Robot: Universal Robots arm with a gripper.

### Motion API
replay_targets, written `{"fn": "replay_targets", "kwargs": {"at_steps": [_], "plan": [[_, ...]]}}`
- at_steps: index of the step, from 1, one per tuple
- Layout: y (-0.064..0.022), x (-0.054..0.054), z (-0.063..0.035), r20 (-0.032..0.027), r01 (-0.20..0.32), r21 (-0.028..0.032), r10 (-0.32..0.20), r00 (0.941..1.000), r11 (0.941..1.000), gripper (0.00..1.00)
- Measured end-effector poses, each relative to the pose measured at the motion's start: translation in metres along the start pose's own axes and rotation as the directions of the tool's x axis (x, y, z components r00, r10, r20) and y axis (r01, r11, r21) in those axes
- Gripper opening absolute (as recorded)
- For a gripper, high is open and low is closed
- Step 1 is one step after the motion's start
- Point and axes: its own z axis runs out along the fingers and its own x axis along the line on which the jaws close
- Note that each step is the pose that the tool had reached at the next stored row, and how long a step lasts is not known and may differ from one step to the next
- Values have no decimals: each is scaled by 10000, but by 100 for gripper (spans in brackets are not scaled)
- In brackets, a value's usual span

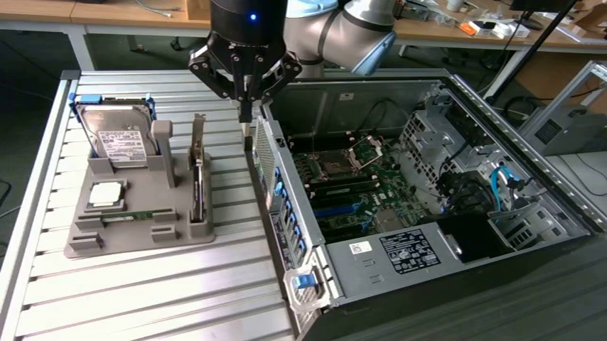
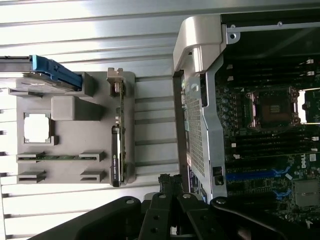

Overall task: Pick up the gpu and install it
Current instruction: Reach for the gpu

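**Claw shut and empty above the case wall, gpu in its holder**

A ribbed metal surface (image 1: 142,284) runs under everything, with cluttered desks behind it. On the exterior view's left sits a grey holder (image 1: 124,241), and on the exterior view's right an open computer case (image 1: 399,249) lies on its side, its motherboard (image 1: 342,185) exposed.

My claw (image 1: 247,138) hangs between the two, over the perforated wall of the case that faces the holder. Its fingers are pinched fully together and grip nothing. From my wrist I see the fingertips (image 2: 170,182) dark and closed, over the strip of surface between holder and case.

The gpu (image 1: 198,177) stands on its edge in a slot at the side of the holder nearest the case. It is upright and apart from my claw. From the wrist it reads as a thin dark blade (image 2: 119,145).

In the same holder, a hard drive (image 1: 119,138) with a white label leans at the far end. A square processor (image 1: 105,193) lies flat near the middle, with a narrow green memory strip (image 1: 138,214) just beside it.
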Motion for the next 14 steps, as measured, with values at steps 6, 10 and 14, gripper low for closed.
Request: {"fn": "replay_targets", "kwargs": {"at_steps": [6,10,14], "plan": [[-1,12,0,0,-1,0,1,10000,10000,11],[-2,22,-1,0,-1,0,1,10000,10000,11],[-2,31,-1,0,0,0,0,10000,10000,11]]}}
